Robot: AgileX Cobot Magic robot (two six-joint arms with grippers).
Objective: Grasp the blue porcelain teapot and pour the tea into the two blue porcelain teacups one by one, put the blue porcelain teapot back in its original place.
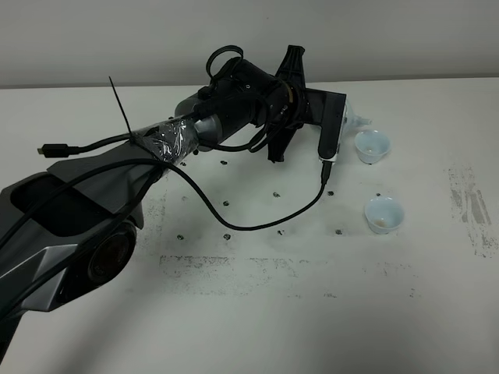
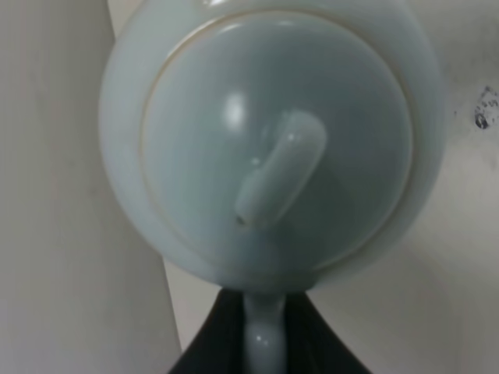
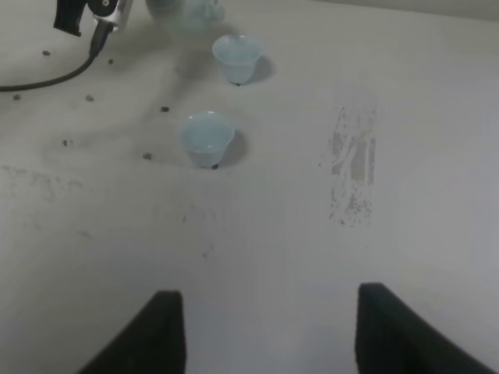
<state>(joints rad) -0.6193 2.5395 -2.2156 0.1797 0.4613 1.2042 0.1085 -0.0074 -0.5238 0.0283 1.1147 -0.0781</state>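
Observation:
The blue porcelain teapot (image 2: 273, 140) fills the left wrist view from above, its lid and knob facing the camera. My left gripper (image 2: 265, 331) is shut on its loop handle. In the high view my left arm (image 1: 249, 101) reaches across to the right and hides most of the teapot (image 1: 357, 119), which is held just beside and above the far teacup (image 1: 372, 146). The near teacup (image 1: 385, 214) stands closer to the front, with a brownish tint inside. My right gripper (image 3: 282, 335) hovers open and empty, well short of both teacups (image 3: 236, 56) (image 3: 207, 134).
A black cable (image 1: 257, 222) loops from the left wrist camera down across the white table (image 1: 257, 327). Dark scuff marks (image 1: 468, 206) streak the table right of the cups, and small dark specks dot its middle.

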